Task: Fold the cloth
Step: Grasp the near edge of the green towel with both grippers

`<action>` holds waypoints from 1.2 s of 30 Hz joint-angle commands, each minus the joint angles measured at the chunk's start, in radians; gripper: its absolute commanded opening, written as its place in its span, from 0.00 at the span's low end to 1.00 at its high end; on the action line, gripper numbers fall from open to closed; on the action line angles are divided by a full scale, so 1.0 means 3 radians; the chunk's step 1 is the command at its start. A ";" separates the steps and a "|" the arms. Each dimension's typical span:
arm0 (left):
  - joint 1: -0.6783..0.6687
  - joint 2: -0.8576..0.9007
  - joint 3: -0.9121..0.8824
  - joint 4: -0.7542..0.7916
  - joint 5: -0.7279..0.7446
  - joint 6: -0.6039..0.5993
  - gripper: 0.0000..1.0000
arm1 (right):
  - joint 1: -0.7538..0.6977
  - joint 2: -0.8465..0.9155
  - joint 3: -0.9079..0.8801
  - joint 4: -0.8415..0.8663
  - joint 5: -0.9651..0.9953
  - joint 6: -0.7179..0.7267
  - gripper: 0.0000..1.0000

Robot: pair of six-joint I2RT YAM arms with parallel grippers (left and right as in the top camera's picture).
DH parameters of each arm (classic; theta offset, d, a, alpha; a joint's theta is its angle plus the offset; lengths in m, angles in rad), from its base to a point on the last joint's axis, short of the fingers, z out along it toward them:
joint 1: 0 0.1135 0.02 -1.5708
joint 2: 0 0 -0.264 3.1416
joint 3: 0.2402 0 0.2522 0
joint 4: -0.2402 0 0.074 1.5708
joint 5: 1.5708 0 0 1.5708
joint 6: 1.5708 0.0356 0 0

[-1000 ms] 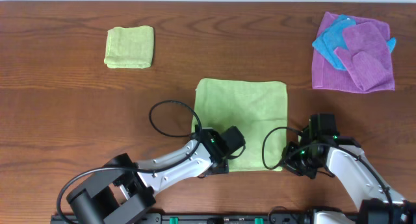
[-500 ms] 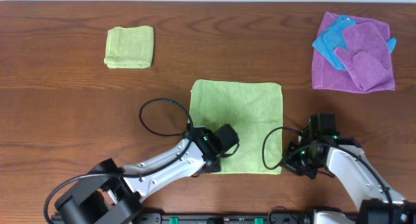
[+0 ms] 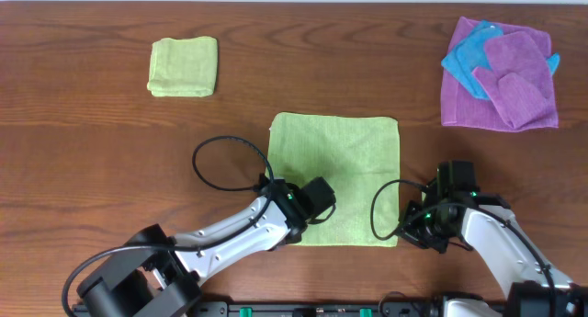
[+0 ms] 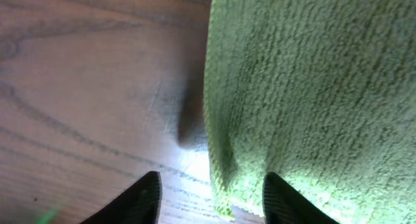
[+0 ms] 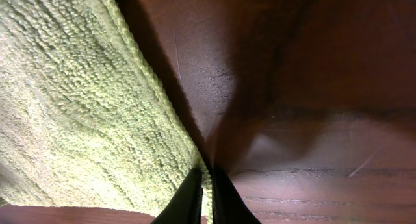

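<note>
A light green cloth [image 3: 335, 175] lies flat in the middle of the table. My left gripper [image 3: 296, 227] is at its near left corner, fingers open, with the cloth's left edge [image 4: 224, 185] between the fingertips [image 4: 211, 201]. My right gripper [image 3: 404, 232] is at the near right corner. In the right wrist view its fingers [image 5: 205, 195] are shut on the cloth's hem [image 5: 146, 74].
A folded green cloth [image 3: 183, 66] lies at the back left. A pile of purple cloths [image 3: 505, 83] and a blue cloth [image 3: 470, 55] lies at the back right. The table's front edge is just behind both arms.
The cloth has shifted a little to the left and towards me. My left gripper moved left along its near edge. The right arm has stayed put.
</note>
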 commanded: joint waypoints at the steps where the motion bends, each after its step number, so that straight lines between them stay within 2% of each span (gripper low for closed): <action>1: 0.0023 -0.0017 -0.0102 0.0008 -0.0106 0.0000 0.58 | -0.0011 0.0057 -0.0080 -0.0008 0.0179 0.0051 0.09; 5: 0.0024 -0.0005 -0.0187 0.0042 -0.0089 -0.0001 0.56 | -0.0011 0.0057 -0.0080 -0.0006 0.0179 0.0051 0.09; 9: 0.0024 -0.0005 -0.0216 0.0084 -0.0092 -0.0001 0.37 | -0.0011 0.0057 -0.0080 -0.0008 0.0179 0.0051 0.09; 13: 0.0024 0.0001 -0.0216 0.0220 -0.0092 -0.0001 0.36 | -0.0011 0.0057 -0.0080 -0.0008 0.0178 0.0051 0.09; 16: 0.0024 0.0001 -0.0216 0.0296 -0.0095 -0.0001 0.24 | -0.0011 0.0057 -0.0080 -0.0013 0.0178 0.0051 0.09; 18: 0.0023 0.0001 -0.0216 0.0331 -0.0107 0.0000 0.22 | -0.0011 0.0057 -0.0080 -0.0015 0.0177 0.0051 0.09; 20: 0.0024 0.0001 -0.0217 0.0352 -0.0107 0.0000 0.12 | -0.0011 0.0057 -0.0080 -0.0019 0.0175 0.0052 0.09; 24: 0.0024 0.0001 -0.0217 0.0354 -0.0106 -0.0001 0.06 | -0.0011 0.0057 -0.0080 -0.0020 0.0175 0.0053 0.09; 27: 0.0023 0.0001 -0.0217 0.0351 -0.0103 0.0000 0.06 | -0.0011 0.0057 -0.0080 -0.0020 0.0175 0.0053 0.11; 28: 0.0023 0.0001 -0.0217 0.0351 -0.0089 0.0000 0.06 | -0.0011 0.0057 -0.0080 -0.0020 0.0175 0.0053 0.13; 30: 0.0024 0.0001 -0.0217 0.0351 -0.0075 0.0000 0.06 | -0.0011 0.0057 -0.0080 -0.0020 0.0175 0.0053 0.27; 33: 0.0023 0.0001 -0.0217 0.0351 -0.0042 0.0000 0.06 | -0.0011 0.0057 -0.0080 -0.0020 0.0175 0.0053 0.40; 36: 0.0023 0.0001 -0.0217 0.0354 -0.0042 0.0000 0.06 | -0.0011 0.0057 -0.0080 -0.0065 0.0126 0.0081 0.40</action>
